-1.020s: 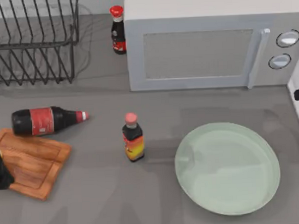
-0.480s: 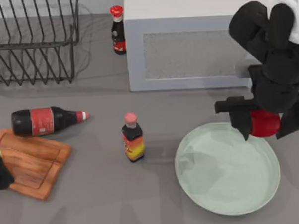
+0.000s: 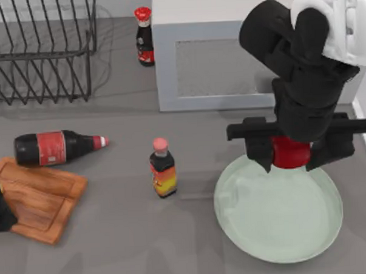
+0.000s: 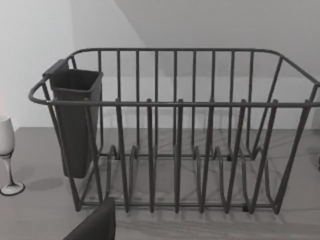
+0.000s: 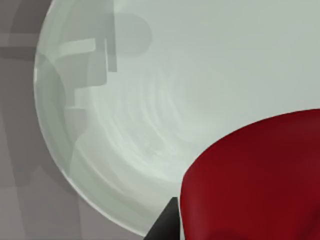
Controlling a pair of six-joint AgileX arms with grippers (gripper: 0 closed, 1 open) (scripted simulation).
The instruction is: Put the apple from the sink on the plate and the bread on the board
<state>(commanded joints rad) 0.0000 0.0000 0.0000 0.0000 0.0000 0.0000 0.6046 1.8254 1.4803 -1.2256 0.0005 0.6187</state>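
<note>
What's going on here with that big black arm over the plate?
The right gripper is shut on the apple, a small red fruit, and holds it above the far edge of the plate, a wide pale green dish at the table's right. Nothing lies on the plate yet. The left arm sits at the table's left edge, by the board, which has the bread on it. A dark bottle lies on its side beside the board.

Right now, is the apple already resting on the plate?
No, the apple is held in the right tool above the plate's far rim.
</note>
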